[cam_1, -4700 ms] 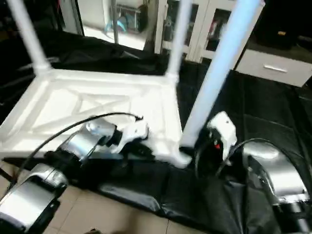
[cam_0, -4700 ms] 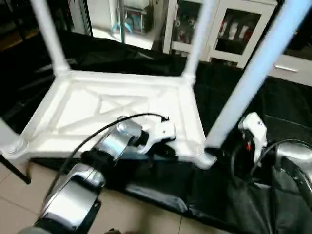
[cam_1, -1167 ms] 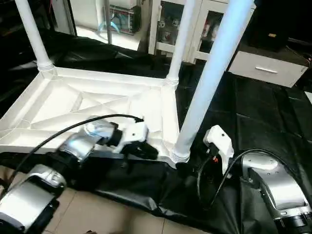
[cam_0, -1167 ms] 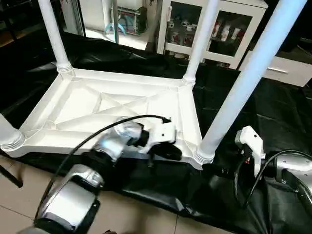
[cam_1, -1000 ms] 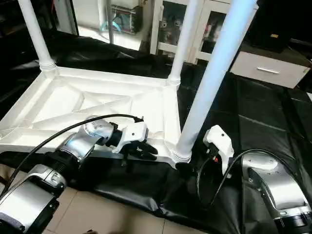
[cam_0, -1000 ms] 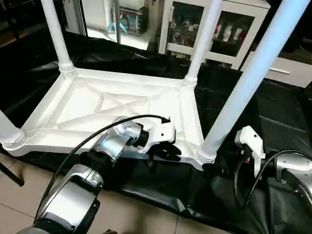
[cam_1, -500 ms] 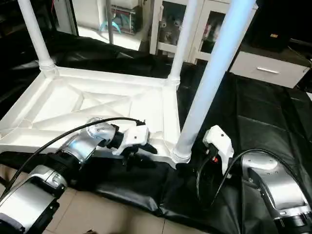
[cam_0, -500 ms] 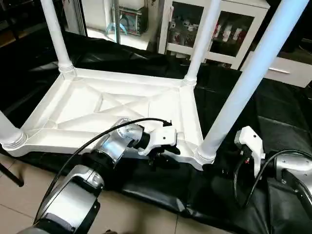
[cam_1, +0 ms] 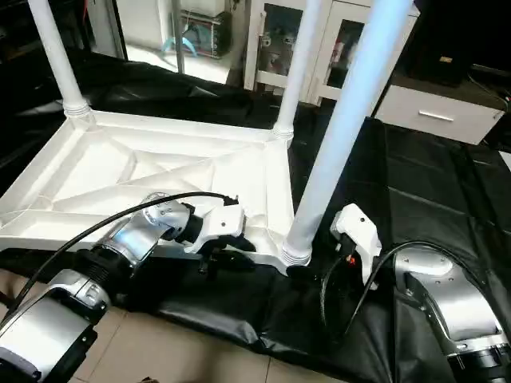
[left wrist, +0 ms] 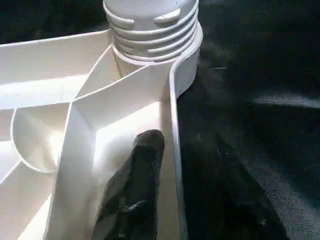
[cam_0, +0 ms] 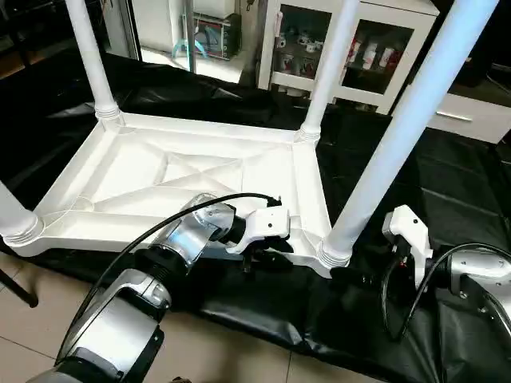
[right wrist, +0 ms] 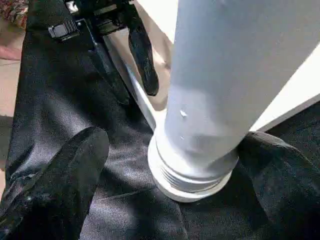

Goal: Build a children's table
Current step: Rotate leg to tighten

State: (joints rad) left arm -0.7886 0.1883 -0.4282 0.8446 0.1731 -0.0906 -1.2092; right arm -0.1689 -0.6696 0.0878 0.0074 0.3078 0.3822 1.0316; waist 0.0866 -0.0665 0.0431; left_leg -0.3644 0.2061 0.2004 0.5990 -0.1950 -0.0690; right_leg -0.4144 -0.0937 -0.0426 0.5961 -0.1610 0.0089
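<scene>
- The tabletop (cam_0: 184,179) lies upside down on a black sheet (cam_0: 447,183), ribbed underside up, with four legs standing in its corner sockets.
- Three legs are cut off by the head views' top edge; the near-left leg (cam_0: 12,219) is cut by the left edge, so little more than its ribbed base shows.
- The near-right leg (cam_0: 399,136) rises tall and close to the camera and hides part of the cabinet (cam_0: 351,48) behind it.
- The left gripper (cam_0: 267,254) sits at the tabletop's near rim, just left of the near-right socket. In the head views its black fingers are small and partly under the white wrist housing, so the grip is hard to read there.
- The left wrist view shows more: one finger (left wrist: 132,195) lies inside the rim wall and the other outside on the sheet, narrowly parted with the thin wall between them. Whether they press it, I cannot tell.
- The right gripper (right wrist: 172,195) stands wide open, one finger (right wrist: 60,185) on each side of the near-right leg's ribbed base (right wrist: 192,175); the far finger touches or nearly touches it, the near one stands clear.
- The right wrist view also catches the left gripper's fingers at the rim, beyond the leg.
- In the head views the right gripper's fingers are lost against the dark sheet.
</scene>
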